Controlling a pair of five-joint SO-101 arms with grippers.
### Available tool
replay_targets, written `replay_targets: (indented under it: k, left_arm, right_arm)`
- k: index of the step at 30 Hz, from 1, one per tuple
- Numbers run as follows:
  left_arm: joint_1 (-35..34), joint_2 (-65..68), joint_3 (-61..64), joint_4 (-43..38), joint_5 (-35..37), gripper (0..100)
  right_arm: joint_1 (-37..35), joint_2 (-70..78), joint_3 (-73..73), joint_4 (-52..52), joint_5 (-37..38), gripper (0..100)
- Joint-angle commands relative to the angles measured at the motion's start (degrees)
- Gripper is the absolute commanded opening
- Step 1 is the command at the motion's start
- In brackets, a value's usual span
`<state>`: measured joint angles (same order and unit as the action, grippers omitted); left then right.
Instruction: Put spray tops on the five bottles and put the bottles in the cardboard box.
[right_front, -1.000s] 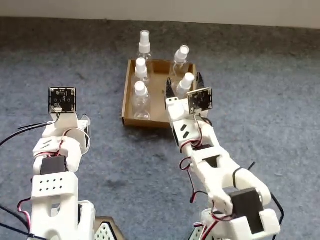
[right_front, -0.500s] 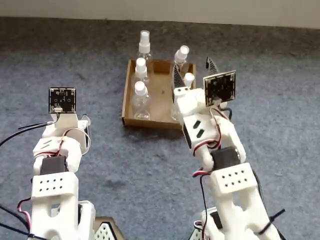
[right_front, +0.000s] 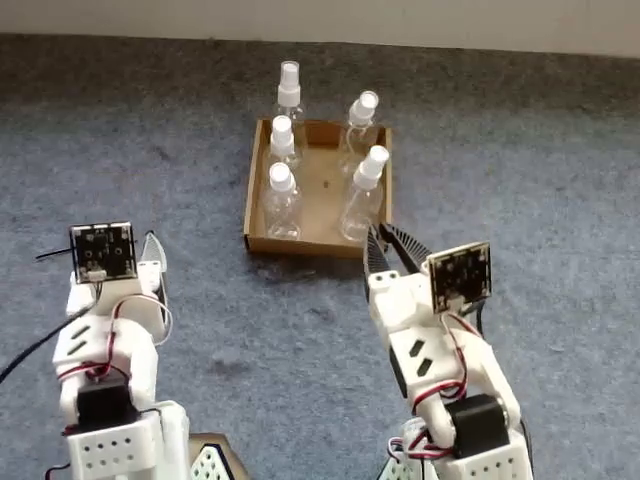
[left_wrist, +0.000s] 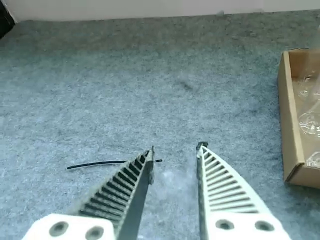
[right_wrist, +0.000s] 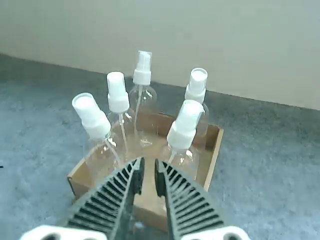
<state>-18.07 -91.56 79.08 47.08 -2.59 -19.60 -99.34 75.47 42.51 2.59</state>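
The cardboard box lies on the carpet ahead of both arms. Three clear bottles with white spray tops stand in it: near left, far left, and near right. A fourth stands at the far right corner. The fifth is at the far rim; I cannot tell whether it is inside. My right gripper sits just before the box's near edge, open by a narrow gap and empty. My left gripper is open and empty, left of the box.
Grey carpet covers the whole surface. A thin black wire lies on it near the left gripper's fingertips. A pale wall runs behind the bottles. The box's near corner sits off to the side of the left gripper.
The right gripper has let go of the near right bottle, pulled back out of the box, and its jaws have narrowed. The left arm has also drawn back.
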Motion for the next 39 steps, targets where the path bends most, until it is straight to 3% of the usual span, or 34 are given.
replay_targets:
  k: [1, 7, 11, 17, 22, 27, 34, 39]
  left_arm:
    - [-0.7, -14.9, 7.3, 1.8, 0.3, 14]
    - [-0.7, -11.0, 13.9, -0.5, 0.3, 14]
    - [-0.7, -10.9, 18.2, -3.7, 0.2, 14]
    - [-0.7, -10.9, 18.2, 8.2, 0.2, 14]
    - [-0.7, -11.4, 18.2, 19.7, 0.2, 14]
    - [-0.6, -11.5, 18.2, 30.5, 0.4, 14]
    - [-0.6, -11.5, 18.2, 30.1, 0.4, 14]
    - [-0.6, -11.5, 18.2, 30.1, 0.4, 14]
  right_arm:
    - [2.3, -6.4, 1.1, 10.8, 0.3, 0.4]
    - [15.2, -6.3, 3.7, 12.5, 0.4, 0.4]
    - [17.6, -5.9, 11.5, 12.4, 0.4, 0.4]
    - [19.8, -5.5, 27.0, 1.7, 0.4, 0.4]
    - [23.7, -5.8, 29.8, 0.7, 0.3, 0.4]
    - [23.9, -5.4, 29.8, 9.3, 0.3, 0.4]
    - [24.1, -5.5, 29.8, 25.9, 0.3, 0.4]
    - [24.1, -5.8, 29.8, 29.1, 0.3, 0.4]
